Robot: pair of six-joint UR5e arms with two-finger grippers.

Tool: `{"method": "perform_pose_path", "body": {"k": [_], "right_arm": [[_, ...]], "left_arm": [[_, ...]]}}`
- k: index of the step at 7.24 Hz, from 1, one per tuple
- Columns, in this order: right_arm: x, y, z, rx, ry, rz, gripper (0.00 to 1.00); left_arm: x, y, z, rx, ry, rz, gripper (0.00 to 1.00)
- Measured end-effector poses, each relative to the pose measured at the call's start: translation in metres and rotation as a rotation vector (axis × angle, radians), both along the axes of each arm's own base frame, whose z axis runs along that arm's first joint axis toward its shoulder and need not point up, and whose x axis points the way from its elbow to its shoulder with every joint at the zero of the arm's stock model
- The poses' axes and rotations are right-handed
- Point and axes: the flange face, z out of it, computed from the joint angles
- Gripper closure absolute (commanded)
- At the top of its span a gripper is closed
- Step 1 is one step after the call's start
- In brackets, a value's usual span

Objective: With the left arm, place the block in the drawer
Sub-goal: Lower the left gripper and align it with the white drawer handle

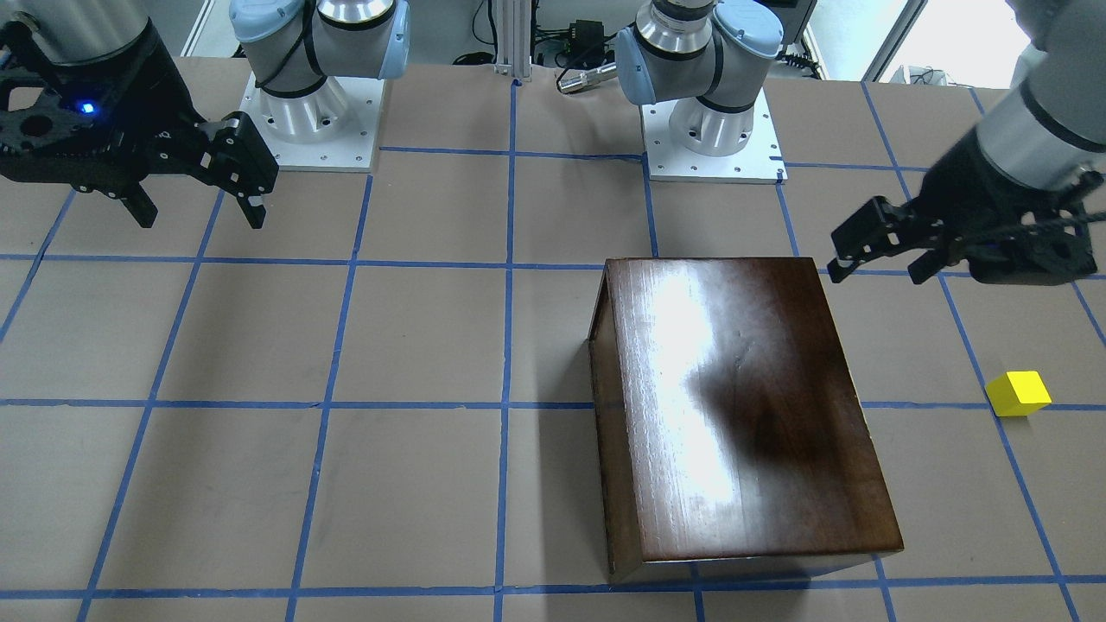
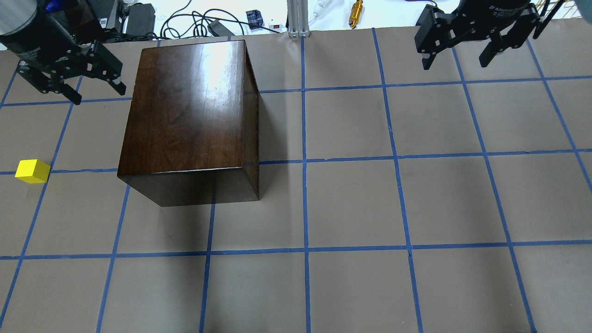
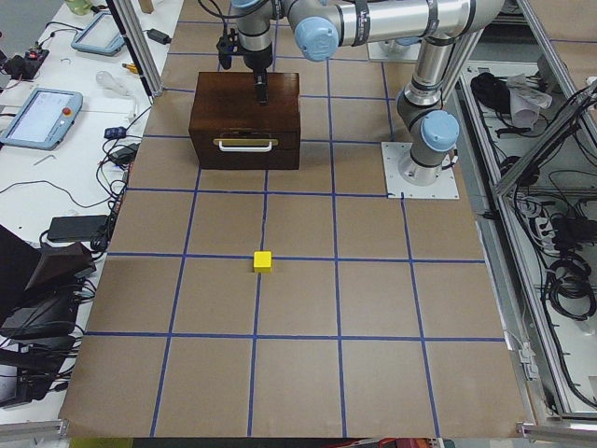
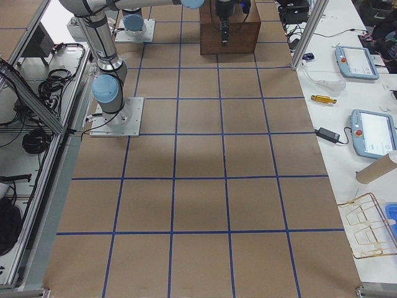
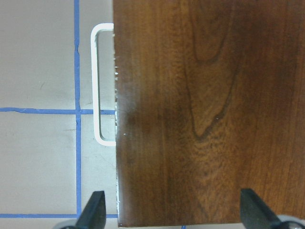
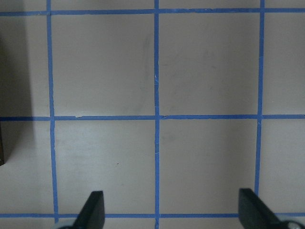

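The yellow block lies on the table apart from the dark-brown wooden box, left of it in the overhead view; it also shows in the front view and the left view. The drawer is shut, its pull on the box's side that faces the block. My left gripper is open and empty, hovering over the box's pull-side edge, well away from the block. My right gripper is open and empty over bare table.
The brown paper table carries a blue tape grid. The two arm bases stand on white plates at the table's edge. Cables and a gold tool lie beyond the table's edge. Tablets lie on a side bench.
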Motion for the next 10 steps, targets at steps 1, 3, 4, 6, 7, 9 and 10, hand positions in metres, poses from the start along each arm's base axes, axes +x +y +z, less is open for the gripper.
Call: {"method": "perform_pose_path", "body": {"k": [1, 3, 4, 6, 7, 9, 10], "right_arm": [[0.000, 0.000, 0.000, 0.000, 0.000, 0.000, 0.00], [0.000, 0.000, 0.000, 0.000, 0.000, 0.000, 0.00], [0.000, 0.000, 0.000, 0.000, 0.000, 0.000, 0.00], [0.000, 0.000, 0.000, 0.000, 0.000, -0.001, 0.00], [0.000, 0.000, 0.000, 0.000, 0.000, 0.000, 0.00], [0.000, 0.000, 0.000, 0.000, 0.000, 0.000, 0.00], [0.000, 0.000, 0.000, 0.000, 0.000, 0.000, 0.00]], "left_arm": [[0.032, -0.007, -0.023, 0.023, 0.044, -0.008, 0.00], [0.069, -0.025, -0.073, 0.049, 0.123, -0.036, 0.00], [0.089, -0.032, -0.093, 0.052, 0.149, -0.054, 0.00], [0.122, -0.039, -0.125, 0.047, 0.180, -0.080, 0.00], [0.127, -0.041, -0.134, 0.046, 0.196, -0.082, 0.00], [0.123, -0.042, -0.152, 0.028, 0.227, -0.077, 0.00], [0.121, -0.042, -0.162, 0.011, 0.224, -0.074, 0.00]]}}
